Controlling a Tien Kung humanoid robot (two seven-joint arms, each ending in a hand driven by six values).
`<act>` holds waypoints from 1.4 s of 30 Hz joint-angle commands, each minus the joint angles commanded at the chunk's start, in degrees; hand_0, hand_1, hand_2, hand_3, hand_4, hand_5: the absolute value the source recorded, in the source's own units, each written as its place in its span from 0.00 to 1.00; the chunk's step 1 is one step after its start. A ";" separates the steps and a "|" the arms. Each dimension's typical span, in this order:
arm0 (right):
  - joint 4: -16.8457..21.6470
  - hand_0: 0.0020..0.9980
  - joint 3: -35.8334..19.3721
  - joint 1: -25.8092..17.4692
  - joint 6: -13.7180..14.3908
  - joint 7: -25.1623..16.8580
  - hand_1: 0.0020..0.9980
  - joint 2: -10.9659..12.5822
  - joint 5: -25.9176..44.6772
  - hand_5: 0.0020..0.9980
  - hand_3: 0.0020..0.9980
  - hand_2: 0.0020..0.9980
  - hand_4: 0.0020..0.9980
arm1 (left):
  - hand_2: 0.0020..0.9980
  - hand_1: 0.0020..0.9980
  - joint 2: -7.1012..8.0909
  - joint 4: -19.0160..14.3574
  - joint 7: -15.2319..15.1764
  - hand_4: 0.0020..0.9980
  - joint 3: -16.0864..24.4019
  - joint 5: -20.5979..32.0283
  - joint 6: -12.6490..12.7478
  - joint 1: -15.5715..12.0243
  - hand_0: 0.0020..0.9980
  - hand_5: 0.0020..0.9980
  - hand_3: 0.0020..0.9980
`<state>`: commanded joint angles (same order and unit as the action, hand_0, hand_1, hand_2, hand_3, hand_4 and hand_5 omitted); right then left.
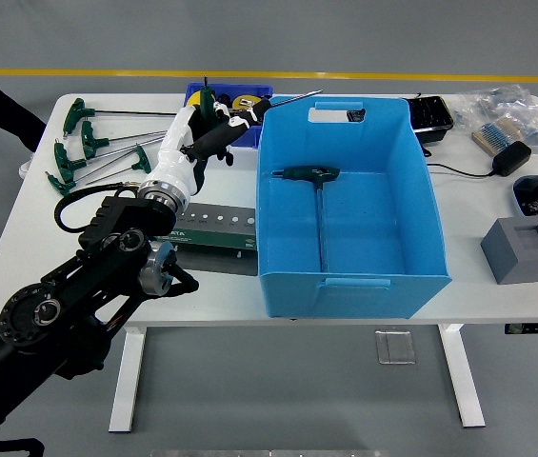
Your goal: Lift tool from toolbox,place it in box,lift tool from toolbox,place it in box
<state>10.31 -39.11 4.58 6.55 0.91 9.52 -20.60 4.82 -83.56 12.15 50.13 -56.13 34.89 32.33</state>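
From the head camera, my left hand (204, 139) is raised over the far-left part of the white table (21, 248), fingers curled tight around the green handle of a T-handle hex key (249, 109) — its thin metal shaft sticks out to the right and slightly up, the tip reaching over the far left rim of the blue box (345, 205). The tool is off the table, held just beside the box's left wall and in front of the small blue toolbox (202, 92) at the far edge.

Inside the blue box another green T-handle key (314, 186) lies flat on the floor, handle toward the far side, shaft pointing toward me.

To the left of my hand, several more green-handled keys (83, 143) lie spread on the table. A dark green tool holder (207, 230) sits near my wrist — just left of the box. My right hand is out of sight.
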 joint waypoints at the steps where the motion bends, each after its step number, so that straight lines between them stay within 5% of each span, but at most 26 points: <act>1: 0.00 0.64 0.05 -0.01 0.00 0.02 0.61 0.01 -0.01 0.96 0.78 0.74 1.00 | 0.00 0.00 0.06 0.28 0.10 0.82 -0.60 -2.04 -0.27 0.45 0.02 0.42 0.08; 16: 0.00 0.64 0.57 0.07 -0.03 -0.17 0.61 0.25 0.28 0.96 0.78 0.74 1.00 | 0.00 0.00 1.19 3.68 -3.80 0.79 -6.45 -23.51 -4.97 5.09 0.03 0.43 0.08; 25: 0.00 0.64 1.00 0.56 -0.14 -0.09 0.61 0.61 0.21 0.96 0.78 0.74 1.00 | 0.00 0.00 -0.44 15.49 -5.76 0.79 -11.58 -39.86 -8.92 10.94 0.03 0.42 0.08; 31: 0.00 0.64 0.72 0.87 -0.19 0.00 0.61 0.88 -0.65 0.96 0.78 0.74 1.00 | 0.00 0.00 -1.68 23.81 -5.77 0.78 -18.63 -51.60 -19.52 15.28 0.03 0.41 0.08; 36: 0.00 0.64 1.02 1.18 -0.22 -0.02 0.61 1.15 -0.88 0.96 0.78 0.74 1.00 | 0.00 0.00 -3.58 28.86 -4.63 0.78 -23.68 -55.17 -29.78 18.08 0.04 0.39 0.08; 41: 0.00 0.64 0.96 1.24 -0.16 -0.08 0.61 1.31 -1.06 0.96 0.78 0.74 1.00 | 0.00 0.00 -4.82 30.56 -3.84 0.78 -24.94 -56.49 -33.18 19.87 0.04 0.39 0.08; 42: 0.00 0.64 0.88 1.25 -0.14 -0.09 0.61 1.33 -1.15 0.96 0.78 0.74 1.00 | 0.07 0.00 -4.82 30.80 -3.20 0.77 -24.68 -56.54 -34.83 20.25 0.10 0.38 0.16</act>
<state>10.31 -38.22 5.83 6.41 0.82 10.85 -21.76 0.00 -52.76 8.95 25.45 -112.67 0.06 52.58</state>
